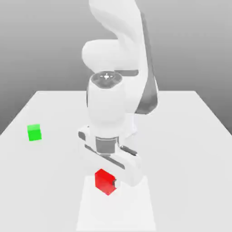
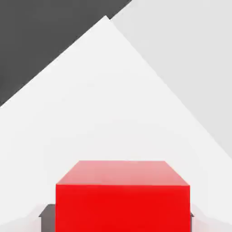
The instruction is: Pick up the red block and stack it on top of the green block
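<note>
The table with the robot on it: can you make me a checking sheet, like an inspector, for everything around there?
Surface: pale table, with a whiter patch at the near side.
Job's things: red block at the white patch, between the fingers; green block by itself near the exterior view's left edge, nothing on top.
Clutter: nothing seen.
Gripper: closed on the red block, one finger at each side.
Cables: nothing seen.
Surroundings: plain grey background behind the table.

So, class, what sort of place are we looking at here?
Probably a simulated robotics test scene: a white robot arm over a plain pale table, two plain, bright cubes, one red and one green, and a featureless grey backdrop.
</note>
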